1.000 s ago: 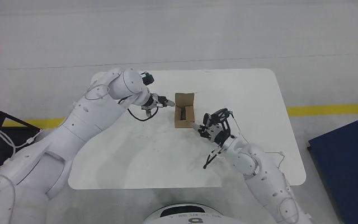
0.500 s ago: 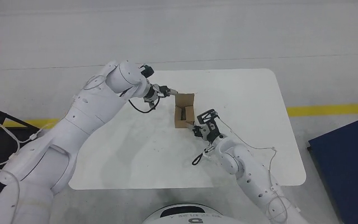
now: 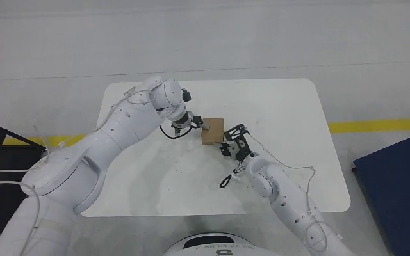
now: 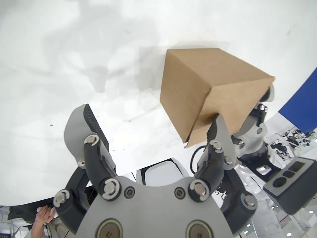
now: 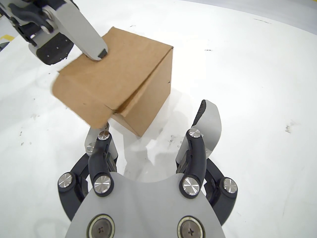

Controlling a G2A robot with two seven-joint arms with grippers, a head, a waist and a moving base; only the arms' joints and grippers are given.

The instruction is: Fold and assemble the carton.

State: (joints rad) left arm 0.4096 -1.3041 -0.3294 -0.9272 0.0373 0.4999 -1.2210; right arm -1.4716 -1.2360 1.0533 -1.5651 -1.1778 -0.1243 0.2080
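Flanking the carton point(image 3: 212, 130) on the table point(image 3: 288, 115), left gripper point(image 4: 152, 112) and right gripper point(image 5: 156, 115) stand wide open.
A left fingertip point(image 5: 101, 53) touches the carton's top (nothing gripped); a right finger meets its lower edge.

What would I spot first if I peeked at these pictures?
A brown carton stands in the middle of the white table. The two grippers crowd it from opposite sides. The left gripper sets one fingertip on the carton's top, while the right gripper, open, sits right against the carton's lower edge.
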